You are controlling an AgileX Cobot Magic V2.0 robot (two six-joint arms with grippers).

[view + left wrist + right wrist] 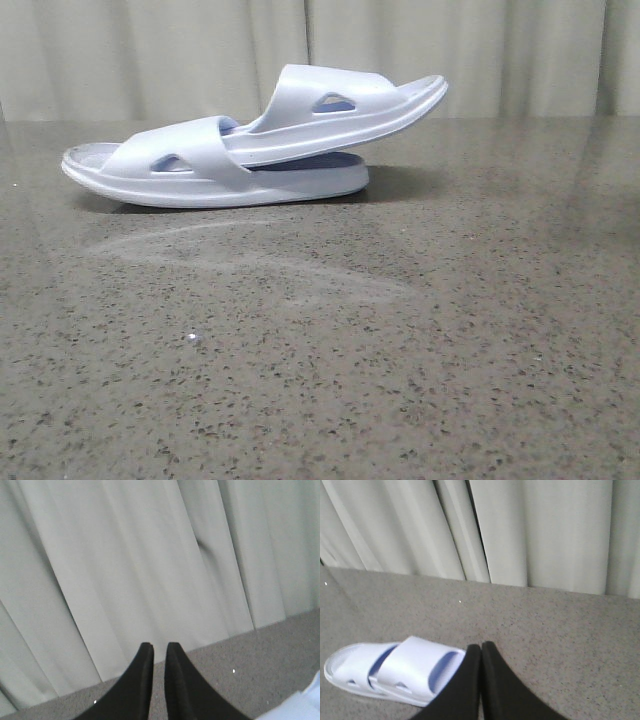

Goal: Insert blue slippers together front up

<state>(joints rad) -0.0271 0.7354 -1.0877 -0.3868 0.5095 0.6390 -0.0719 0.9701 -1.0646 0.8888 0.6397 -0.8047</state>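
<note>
So the biggest thing in shot is the speckled grey table [320, 380], backed by a pale curtain [150, 50] hung along its far edge. Nothing else is spotted on it except the blue slippers [255, 140], parked toward the far side, a bit left of centre in the front view.

The pair looks basically nested already. The lower slipper [150, 175] is laid flat on its sole, and the upper slipper [340, 105] has been poked under that one's strap, so it's tilted with its free end lifted off the table toward the right. Both long axes are run left-to-right across the table, side-on to the robot. Honestly the task reads as pretty much done, though how deep the insert goes can't be judged from here.

Neither arm is seen in the front view. In the right wrist view the slippers are caught close by, off to one side of the right gripper [481, 650], not touching it. In the left wrist view only a pale sliver at the frame corner is seen, probably a slipper edge. So the right arm would be guessed as nearer.

The left gripper [159, 650] is nearly closed, just a thin gap, with nothing held. The right one is pressed fully together, also empty.
</note>
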